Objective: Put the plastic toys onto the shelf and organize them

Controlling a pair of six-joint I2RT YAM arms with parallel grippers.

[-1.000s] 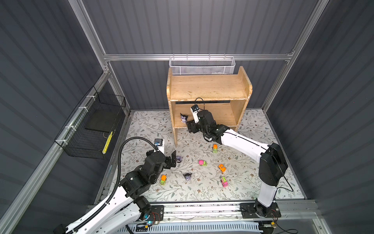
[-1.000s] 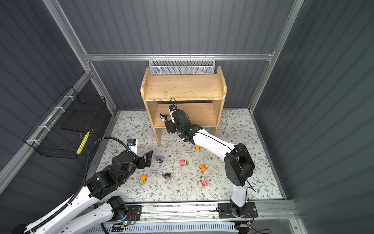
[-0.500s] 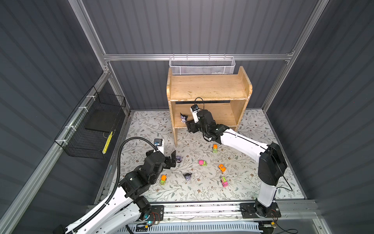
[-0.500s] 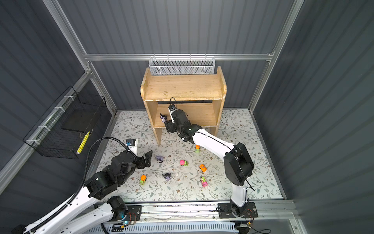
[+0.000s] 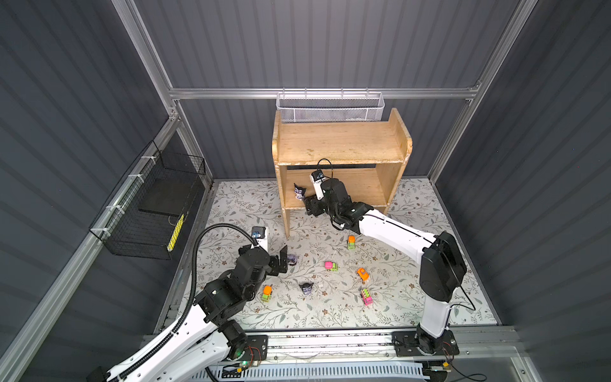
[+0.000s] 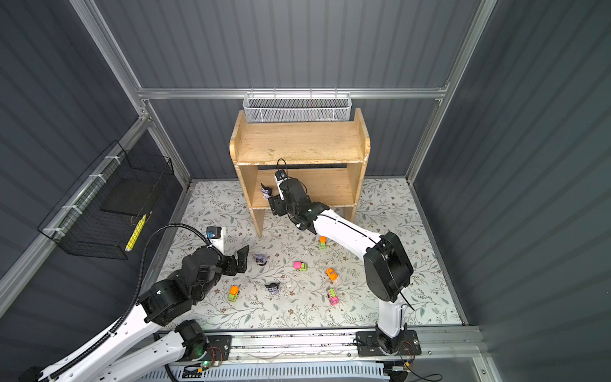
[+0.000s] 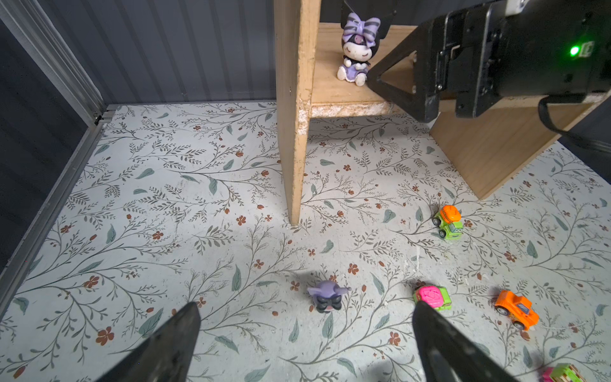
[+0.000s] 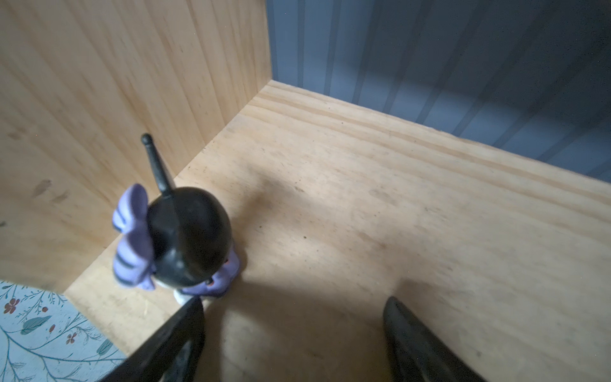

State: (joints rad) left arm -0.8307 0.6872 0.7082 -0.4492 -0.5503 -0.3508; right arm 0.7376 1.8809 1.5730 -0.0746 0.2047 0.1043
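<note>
Wood makes up the shelf, and in both top views the right gripper is at its lower board, with the bow figurine standing upright just in front of its fingertips. The left gripper hangs well above the flowery mat, its fingers spread wide, and the lilac figurine lies just ahead of them. A black figurine and five little cars sit on the mat farther from that gripper. From the left wrist, the lilac figurine lies tipped over just past the two spread fingers, in line with the gap, touching neither. From the right wrist, the right gripper's fingers are apart and pinch nothing; the bow figurine stands beside one fingertip, in the corner by the shelf's side wall. I cannot tell if that fingertip touches it.
</note>
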